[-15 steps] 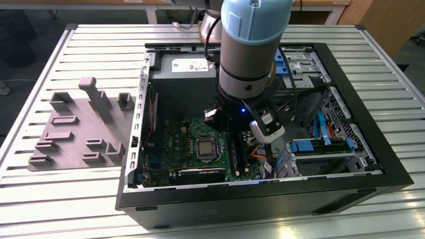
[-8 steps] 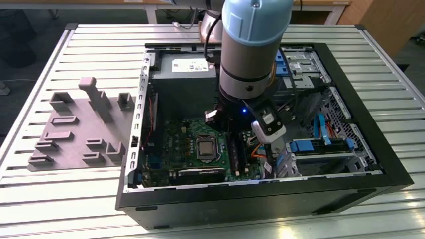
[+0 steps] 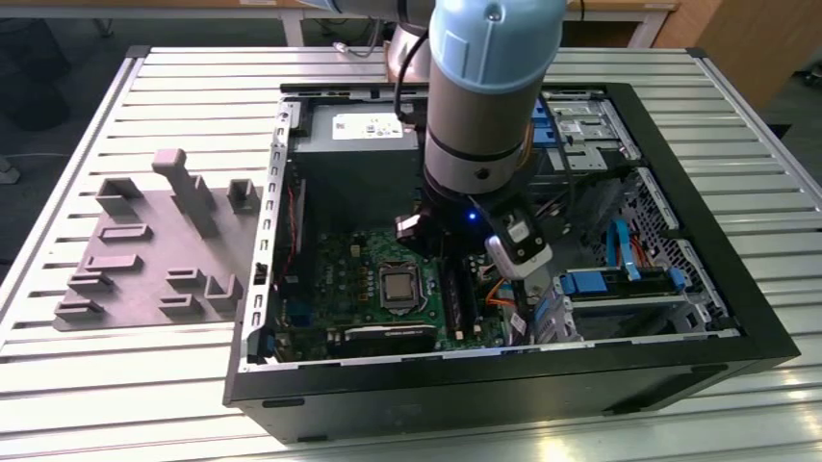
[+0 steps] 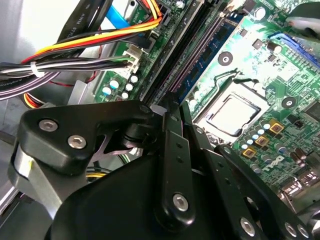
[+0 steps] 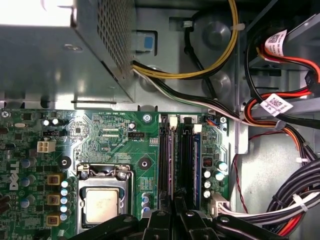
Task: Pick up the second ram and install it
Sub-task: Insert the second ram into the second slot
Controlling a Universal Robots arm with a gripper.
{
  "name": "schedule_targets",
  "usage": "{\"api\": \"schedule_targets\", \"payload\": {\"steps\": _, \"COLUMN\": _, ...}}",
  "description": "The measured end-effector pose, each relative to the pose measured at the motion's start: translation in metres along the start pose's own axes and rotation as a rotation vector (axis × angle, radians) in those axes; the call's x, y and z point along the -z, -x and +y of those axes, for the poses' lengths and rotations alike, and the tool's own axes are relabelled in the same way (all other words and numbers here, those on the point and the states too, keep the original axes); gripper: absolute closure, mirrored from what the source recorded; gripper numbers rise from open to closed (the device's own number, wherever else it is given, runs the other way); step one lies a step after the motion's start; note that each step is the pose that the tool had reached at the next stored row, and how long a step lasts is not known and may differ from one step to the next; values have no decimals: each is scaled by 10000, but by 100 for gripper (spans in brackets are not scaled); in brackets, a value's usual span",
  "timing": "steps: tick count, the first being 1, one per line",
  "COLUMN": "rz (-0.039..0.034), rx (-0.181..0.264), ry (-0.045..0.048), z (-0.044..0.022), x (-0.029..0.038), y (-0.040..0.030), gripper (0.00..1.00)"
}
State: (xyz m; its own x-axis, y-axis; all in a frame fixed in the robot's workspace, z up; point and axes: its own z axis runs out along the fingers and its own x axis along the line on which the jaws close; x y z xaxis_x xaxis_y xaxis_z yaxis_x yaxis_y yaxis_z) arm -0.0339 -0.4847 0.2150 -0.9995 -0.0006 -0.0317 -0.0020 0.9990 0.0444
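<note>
Down inside the open computer case (image 3: 514,371) the arm (image 3: 495,87) hides much of the motherboard (image 5: 115,145). Its gripper (image 5: 175,212) sits over the memory slots (image 5: 186,160), jaws drawn narrow; whether they pinch the second ram (image 4: 200,62), edge-on there, I cannot tell.

A pale metal table (image 3: 103,385) with long ribbed slats fills most of the exterior view, and behind it — past the far edge — a strip of dark floor (image 3: 52,58), light wooden furniture (image 3: 757,43) and white table legs (image 3: 293,24) show under even indoor light.
</note>
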Motion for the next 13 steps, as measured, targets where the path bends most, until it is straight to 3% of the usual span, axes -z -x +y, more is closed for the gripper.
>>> {"api": "schedule_targets", "payload": {"steps": 13, "rz": 28, "rx": -1, "ry": 1, "z": -1, "x": -24, "y": -1, "gripper": 86}}
